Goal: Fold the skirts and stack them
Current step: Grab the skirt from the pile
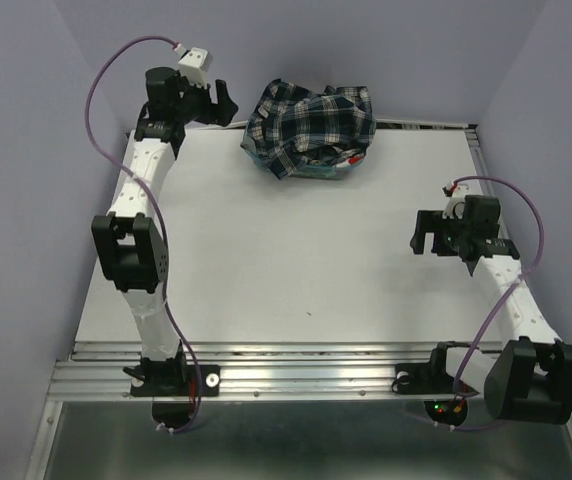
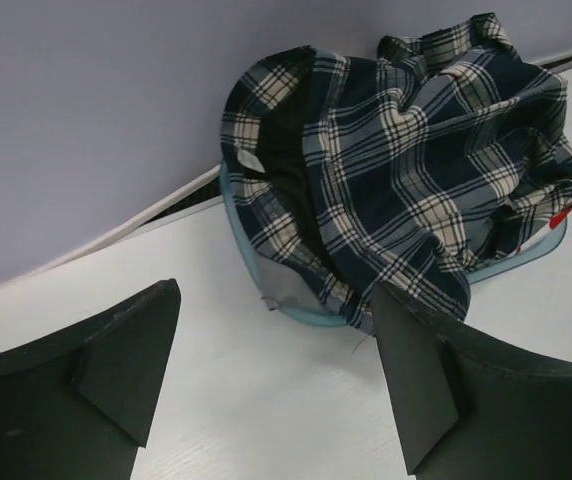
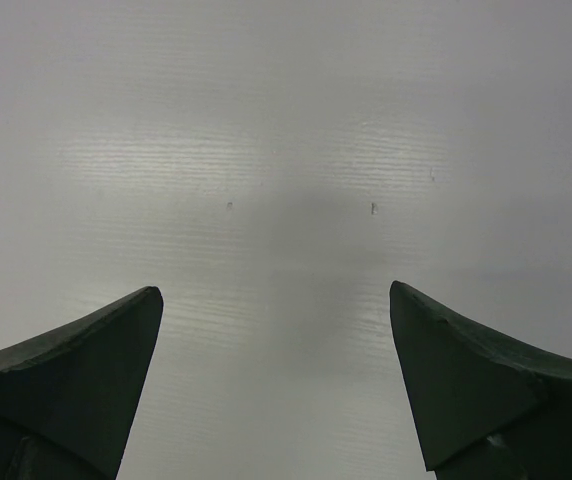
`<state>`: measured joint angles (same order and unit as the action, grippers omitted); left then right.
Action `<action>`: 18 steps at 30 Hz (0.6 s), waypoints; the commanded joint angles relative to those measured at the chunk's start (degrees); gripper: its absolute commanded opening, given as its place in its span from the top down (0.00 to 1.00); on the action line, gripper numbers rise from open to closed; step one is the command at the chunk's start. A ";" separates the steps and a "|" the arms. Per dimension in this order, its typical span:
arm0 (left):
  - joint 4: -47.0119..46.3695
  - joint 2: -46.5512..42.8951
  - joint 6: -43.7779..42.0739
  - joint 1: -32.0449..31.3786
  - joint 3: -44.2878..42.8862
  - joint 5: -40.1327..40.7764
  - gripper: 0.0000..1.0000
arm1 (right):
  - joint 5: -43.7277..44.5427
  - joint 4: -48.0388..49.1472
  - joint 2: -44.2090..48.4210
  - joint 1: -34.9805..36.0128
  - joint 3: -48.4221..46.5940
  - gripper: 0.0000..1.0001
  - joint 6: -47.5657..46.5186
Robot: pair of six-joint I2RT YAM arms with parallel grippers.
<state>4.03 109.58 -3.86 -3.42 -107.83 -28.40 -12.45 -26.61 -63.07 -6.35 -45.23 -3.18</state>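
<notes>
We are at the start: the plaid skirt (image 1: pixel 311 128) lies heaped over the teal basket (image 2: pixel 288 292) at the far edge of the counter (image 1: pixel 266 260), nothing folded yet. Our left gripper (image 1: pixel 224 105) hangs near the far-left corner, jaws apart and empty. The right gripper (image 1: pixel 418 235), likewise spread, hovers by the right edge. Next, we judge: pinch a hem and drag it to the bare middle.

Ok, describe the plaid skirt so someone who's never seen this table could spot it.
Start at the white table and look to the middle of its far edge, where a teal basket sits. The plaid skirt is heaped over it; its navy-and-white checks set it apart from the plain basket.
</notes>
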 commanded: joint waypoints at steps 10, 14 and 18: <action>-22.75 22.67 18.96 -5.19 -16.61 -6.32 0.19 | 0.32 -0.11 1.01 -0.95 -1.35 0.00 -0.34; -23.46 27.34 18.62 -6.77 -19.25 -3.78 0.20 | 0.23 -0.28 1.19 -0.95 -1.52 0.00 -0.33; -23.54 31.56 18.71 -8.44 -22.33 -0.78 0.23 | 0.84 -1.25 1.11 -0.95 -2.31 0.00 -0.42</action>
<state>-14.90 139.87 13.54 -10.26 -125.16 -31.77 -12.43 -27.18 -63.35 -6.79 -45.25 -3.18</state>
